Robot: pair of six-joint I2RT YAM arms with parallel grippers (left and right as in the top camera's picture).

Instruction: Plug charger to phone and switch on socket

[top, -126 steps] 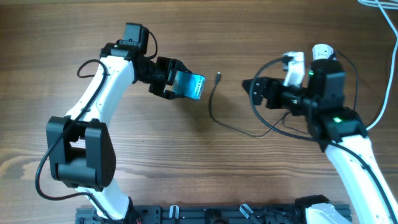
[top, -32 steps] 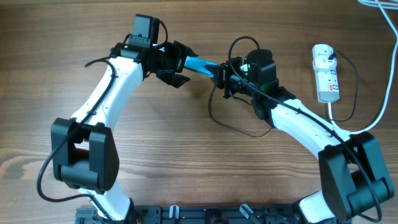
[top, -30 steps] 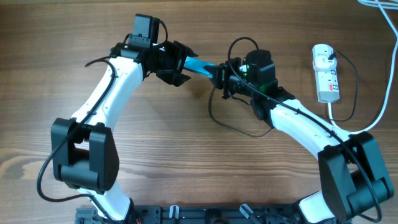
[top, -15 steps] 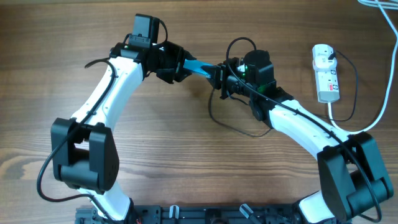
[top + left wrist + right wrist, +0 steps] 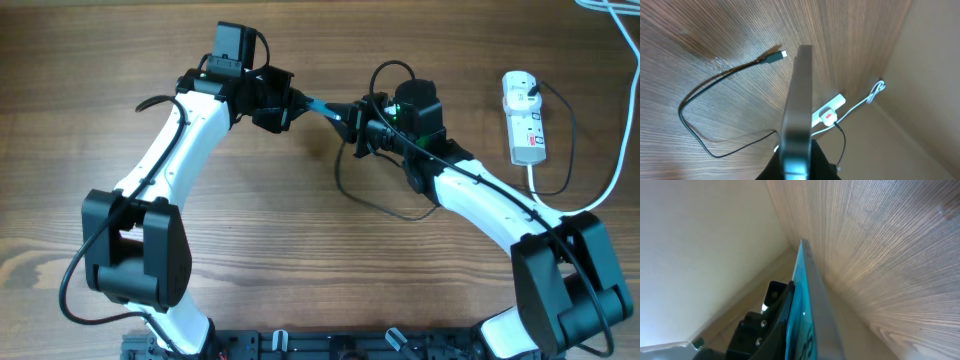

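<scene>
Two grippers stand at opposite ends of one phone (image 5: 318,104), which is held above the wooden table (image 5: 300,260) and turned edge-on to the overhead camera. The left gripper (image 5: 285,103) has its jaws closed on the phone's near end, and the phone projects straight out from between them. The right gripper (image 5: 352,125) sits at the phone's far end. A black finger appears at the lower left of its own wrist view, and its jaws are still nearly closed on the phone, though whether they are starting to open cannot be told.

The charger (image 5: 339,180) lies loose on the table below the left jaws. Its connector tip (image 5: 775,56) lies just beside the phone's free end as the left wrist camera sees it, in neither jaw. The socket (image 5: 524,130) lies well apart, beyond the right gripper, as does its red switch (image 5: 829,118).

The step in hand appears to be handing the phone from the right gripper to the left. The next move calls for a gripper to pick up the connector tip and align it squarely with the narrow free edge. The switch follows.
</scene>
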